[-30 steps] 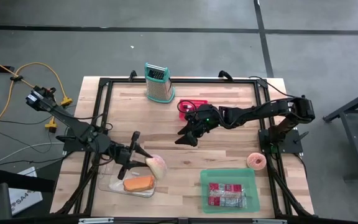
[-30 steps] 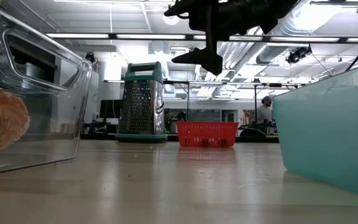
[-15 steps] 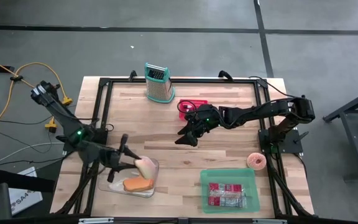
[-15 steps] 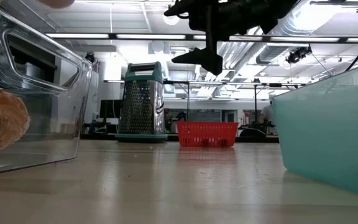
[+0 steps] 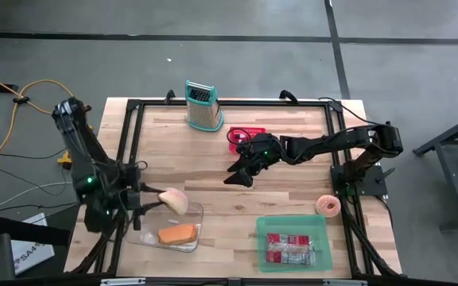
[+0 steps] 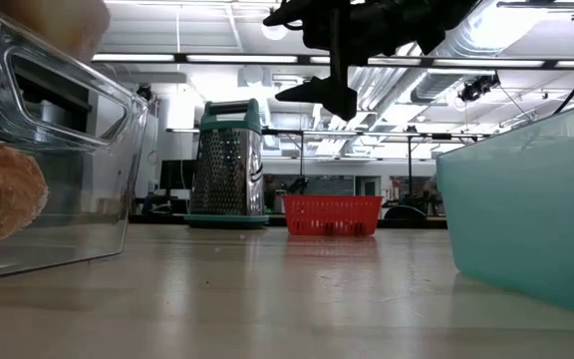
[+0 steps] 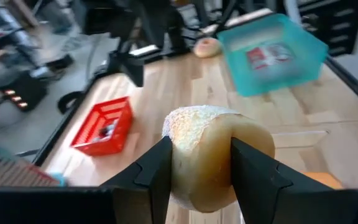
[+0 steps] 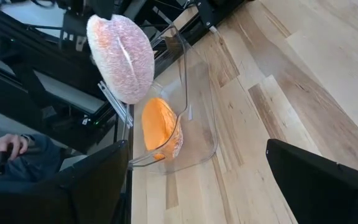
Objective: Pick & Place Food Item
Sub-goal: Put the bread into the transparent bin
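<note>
My left gripper [image 5: 164, 199] is at the table's left side, shut on a pale sugar-dusted bun [image 5: 174, 199] that it carries above the far rim of a clear container [image 5: 191, 243]. An orange food piece [image 5: 177, 233] lies on the floor of that container. In the right wrist view the bun [image 8: 122, 57] hangs over the container [image 8: 194, 106] and the orange piece [image 8: 160, 127]. My right gripper [image 5: 239, 172] waits open above the table's middle, holding nothing. My left gripper pinches the bun's two opposite sides [image 7: 180, 163] between its two fingers [image 7: 156, 173]. The fingers come nearly level from the table's left. The bun is lifted clear, its sugared top [image 7: 194, 121] reaching out past the fingertips.
A teal bin [image 5: 293, 242] with red packets stands at the near right, a doughnut [image 5: 327, 206] beside it. A metal grater [image 5: 201, 105] and a small red basket [image 5: 245, 137] stand toward the far edge. Bare wood lies between the container and the bin.
My left gripper has swung with the bun toward the table's left edge, from the container's right side to its far rim, sinking a little and turning at the wrist. The bun stays pinched and clear of the container.
</note>
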Tool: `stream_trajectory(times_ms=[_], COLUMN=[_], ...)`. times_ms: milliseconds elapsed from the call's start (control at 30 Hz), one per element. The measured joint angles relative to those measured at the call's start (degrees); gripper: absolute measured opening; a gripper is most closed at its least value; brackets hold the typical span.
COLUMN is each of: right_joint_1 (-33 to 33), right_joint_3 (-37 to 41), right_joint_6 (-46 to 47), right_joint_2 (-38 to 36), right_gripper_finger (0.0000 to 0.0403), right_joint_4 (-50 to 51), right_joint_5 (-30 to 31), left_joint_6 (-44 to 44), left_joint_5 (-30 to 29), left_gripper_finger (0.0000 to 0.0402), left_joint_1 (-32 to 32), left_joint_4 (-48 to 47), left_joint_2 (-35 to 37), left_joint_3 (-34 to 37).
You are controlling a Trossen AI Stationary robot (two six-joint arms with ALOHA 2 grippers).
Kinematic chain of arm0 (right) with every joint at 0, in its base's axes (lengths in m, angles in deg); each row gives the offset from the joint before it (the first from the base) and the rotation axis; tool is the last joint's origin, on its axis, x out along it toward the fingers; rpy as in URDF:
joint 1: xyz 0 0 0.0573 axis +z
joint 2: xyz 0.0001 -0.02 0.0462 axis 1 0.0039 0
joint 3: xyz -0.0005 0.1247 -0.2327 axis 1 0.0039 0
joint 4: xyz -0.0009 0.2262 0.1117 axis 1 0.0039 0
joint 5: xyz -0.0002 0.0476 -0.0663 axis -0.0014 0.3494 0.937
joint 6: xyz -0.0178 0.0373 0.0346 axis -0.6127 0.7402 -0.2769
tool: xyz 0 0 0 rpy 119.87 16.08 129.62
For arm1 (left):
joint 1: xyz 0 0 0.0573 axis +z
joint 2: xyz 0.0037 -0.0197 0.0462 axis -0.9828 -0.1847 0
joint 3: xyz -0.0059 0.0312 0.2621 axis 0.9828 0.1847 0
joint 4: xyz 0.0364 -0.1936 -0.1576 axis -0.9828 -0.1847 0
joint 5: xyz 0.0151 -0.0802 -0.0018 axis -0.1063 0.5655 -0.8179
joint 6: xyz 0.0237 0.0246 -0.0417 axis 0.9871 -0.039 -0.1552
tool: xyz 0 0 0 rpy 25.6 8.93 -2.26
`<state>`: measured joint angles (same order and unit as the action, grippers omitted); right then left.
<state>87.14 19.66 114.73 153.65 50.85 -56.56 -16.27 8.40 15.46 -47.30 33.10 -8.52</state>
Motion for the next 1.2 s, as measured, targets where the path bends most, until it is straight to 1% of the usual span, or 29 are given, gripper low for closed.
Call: stream_trajectory(times_ms=[100,167,300,433,600,700,800,1067,1200], right_joint_1=[0.00,0.00,0.00,0.00,0.00,0.00,0.00,0.00,0.00], right_joint_3=[0.00,0.00,0.00,0.01,0.00,0.00,0.00,0.00,0.00], right_joint_6=[0.00,0.00,0.00,0.00,0.00,0.00,0.00,0.00,0.00], right_joint_2=[0.00,0.00,0.00,0.00,0.00,0.00,0.00,0.00,0.00], right_gripper_finger=[0.0368,0.0368,0.0368,0.0368,0.0368,0.0368,0.0368,0.0369,0.0369], right_joint_4=[0.00,0.00,0.00,0.00,-0.02,-0.01,0.00,-0.02,-0.01], right_joint_5=[0.00,0.00,0.00,0.00,0.00,0.00,0.00,0.00,0.00], left_joint_6=[-8.03,-13.03,-20.06,-25.32,-31.60,-34.16,-35.13,-35.29,-35.29], left_joint_5=[-3.72,-5.13,-5.77,-6.23,-6.19,-6.12,-4.70,-3.08,-3.09], left_gripper_finger=[0.0137,0.0137,0.0137,0.0137,0.0137,0.0137,0.0145,0.0208,0.0227], left_joint_1=[-1.74,-2.08,-2.05,-2.05,-2.05,-2.03,-1.95,-1.95,-1.95], left_joint_4=[-2.28,-2.94,-3.16,-3.16,-3.02,-3.02,-3.03,-3.01,-3.01], left_joint_2=[-4.05,-7.16,-13.28,-18.68,-22.96,-23.88,-23.97,-23.97,-23.97], left_joint_3=[0.00,0.00,0.00,0.00,0.00,0.00,0.00,0.00,0.00])
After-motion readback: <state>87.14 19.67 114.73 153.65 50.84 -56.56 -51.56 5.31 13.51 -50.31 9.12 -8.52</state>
